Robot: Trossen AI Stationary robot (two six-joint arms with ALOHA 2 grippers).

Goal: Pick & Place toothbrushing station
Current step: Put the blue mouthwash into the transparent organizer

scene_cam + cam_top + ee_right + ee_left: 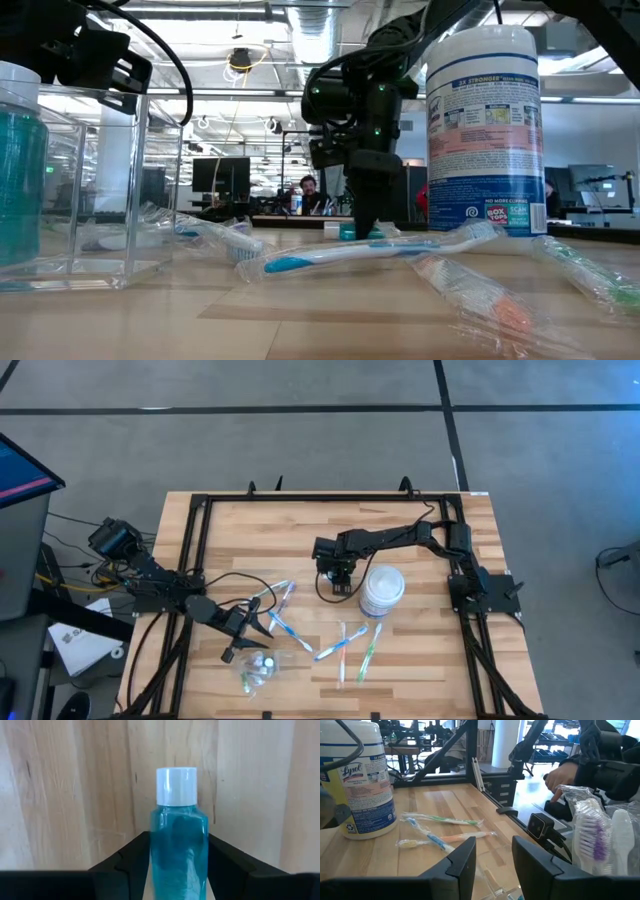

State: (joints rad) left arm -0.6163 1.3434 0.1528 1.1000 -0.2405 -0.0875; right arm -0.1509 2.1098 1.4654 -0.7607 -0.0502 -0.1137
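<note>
Near the front edge of the light wooden worktop (300,530) sits a stiff clear plastic box (258,669) with something pale and blue inside. The left gripper (262,622) hangs just behind it, with its fingers (462,865) apart and nothing between them.

Four slim pale toothbrushes in clear wrappers (352,647), with blue, green and orange bits, lie loose in the middle of the front part. A few more wrapped toothbrushes (280,603) lie by the left gripper; I cannot count them.

Just behind the four stands a tall white tub of wipes (382,590). It is in the way on that side.

Right beside the tub, the right gripper (338,582) points down. It is closing on one small see-through blue bottle with a white cap (177,840).

The back of the worktop is bare wood, with a black frame (330,498) along the edges.
</note>
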